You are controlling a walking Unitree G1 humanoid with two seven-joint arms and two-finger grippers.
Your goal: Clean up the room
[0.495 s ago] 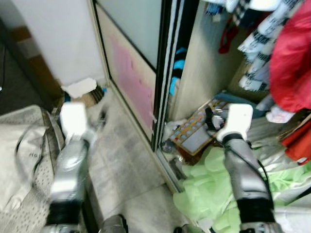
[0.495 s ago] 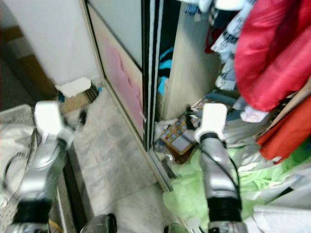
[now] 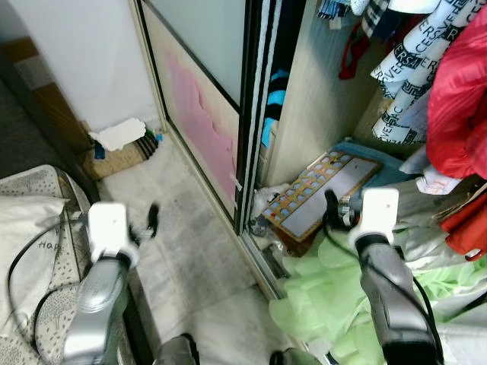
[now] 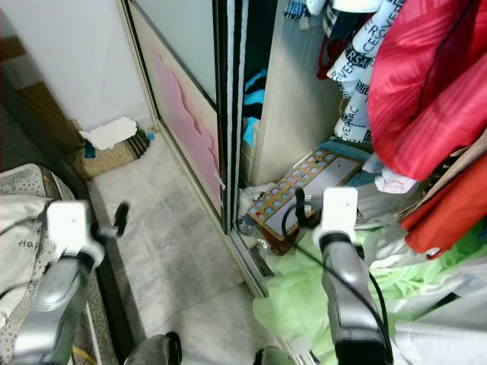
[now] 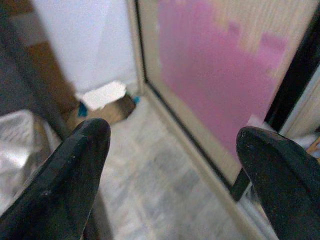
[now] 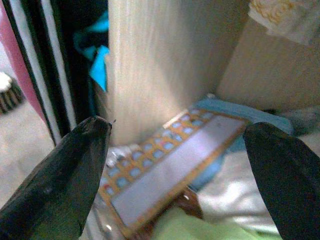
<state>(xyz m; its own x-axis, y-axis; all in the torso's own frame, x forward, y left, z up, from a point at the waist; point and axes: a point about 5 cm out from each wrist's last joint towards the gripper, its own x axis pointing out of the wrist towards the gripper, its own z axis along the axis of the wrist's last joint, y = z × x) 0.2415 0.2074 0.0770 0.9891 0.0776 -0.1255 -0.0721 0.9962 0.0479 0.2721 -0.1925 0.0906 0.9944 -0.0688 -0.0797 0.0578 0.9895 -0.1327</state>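
A wardrobe stands open before me, its floor strewn with clutter. A flat board with rows of coloured dots (image 3: 319,190) lies tilted there, also seen close up as the board (image 6: 170,160). Crumpled light-green fabric (image 3: 335,289) is heaped in front of it. My right gripper (image 3: 338,217) is held high above the board and well short of it, fingers (image 6: 60,185) spread wide, open and holding nothing. My left gripper (image 3: 148,224) hangs over the pale floor (image 3: 190,251) left of the sliding door, open too, with its fingers (image 5: 75,180) far apart.
The sliding door with a pink panel (image 3: 202,122) and its black frame (image 3: 251,137) divide floor from wardrobe. A red jacket (image 3: 456,99) and a black-and-white garment (image 3: 403,84) hang at right. Torn white paper (image 3: 120,135) lies by the wall. Bedding with a black cable (image 3: 30,243) is at left.
Both arms have dropped lower and nearer to me. The picture is sharper and has shifted slightly. Both grippers hold nothing, as before.
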